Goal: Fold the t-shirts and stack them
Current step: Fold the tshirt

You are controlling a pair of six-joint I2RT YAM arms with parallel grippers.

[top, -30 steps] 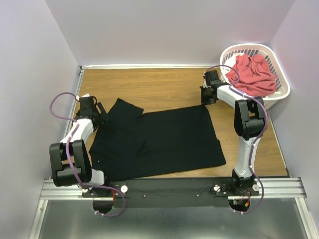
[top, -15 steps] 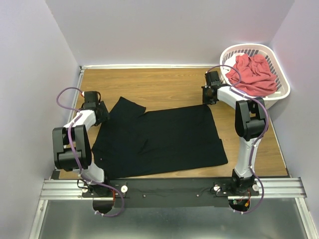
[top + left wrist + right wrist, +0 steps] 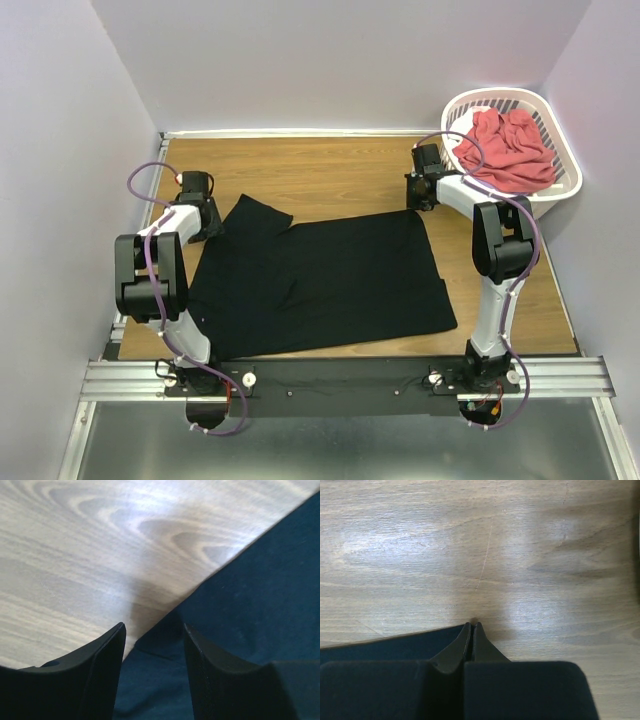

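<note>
Left hand [image 3: 154, 630] advanced (jaws narrower) | right hand [image 3: 471, 626] pinches black t-shirt [image 3: 320, 280]

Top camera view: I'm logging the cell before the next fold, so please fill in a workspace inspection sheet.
Surface: wooden table, wood showing around the cloth.
Job's things: black t-shirt spread flat in the middle, one sleeve pointing far-left; coral-red t-shirt bunched in the white basket at the far right corner.
Clutter: nothing seen.
Grippers: left gripper open, sleeve edge between its fingers; right gripper shut, apparently pinching the black shirt's far right corner.
Cables: purple cables loop along both arms, off the cloth.
Surroundings: pale walls on three sides; metal rail at the near edge.
</note>
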